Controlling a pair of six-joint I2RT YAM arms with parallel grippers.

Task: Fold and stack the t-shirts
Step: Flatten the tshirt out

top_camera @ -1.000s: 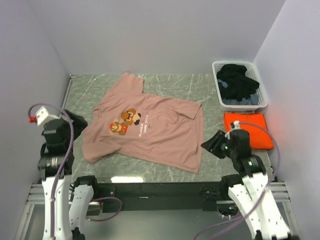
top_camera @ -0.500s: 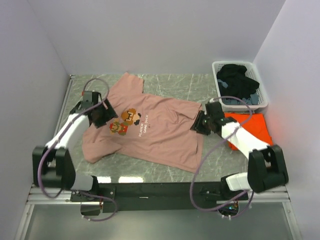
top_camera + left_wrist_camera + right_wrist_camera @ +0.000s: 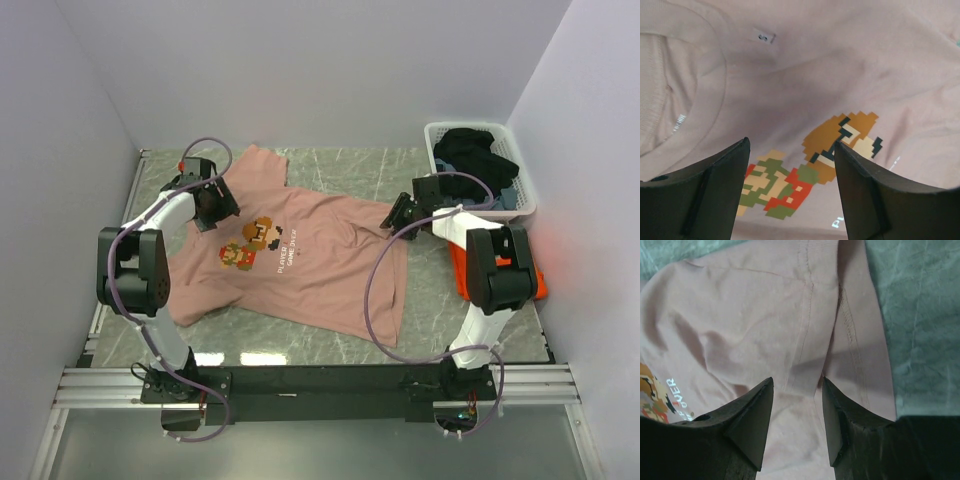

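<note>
The dusty-pink tee (image 3: 300, 265) lies spread face up on the table, its pixel-art graphic (image 3: 252, 243) and white lettering showing. My left gripper (image 3: 213, 207) is open just above its collar side; in the left wrist view (image 3: 791, 165) the graphic (image 3: 815, 165) lies between the fingers. My right gripper (image 3: 397, 212) is open over the tee's far right sleeve; the right wrist view (image 3: 797, 405) shows a creased seam (image 3: 807, 320) between the fingers. The folded orange tee (image 3: 530, 270) lies at the right, partly behind the right arm.
A white laundry basket (image 3: 440, 190) with dark clothes stands at the back right, just beyond the orange tee. Lilac walls enclose the marbled table (image 3: 350, 170) on three sides. The arms' cables loop over the tee's edges.
Both arms have reached out from near their bases to the far side of the pink tee, the left to the collar side, the right to the far right sleeve. The tee has not moved.
</note>
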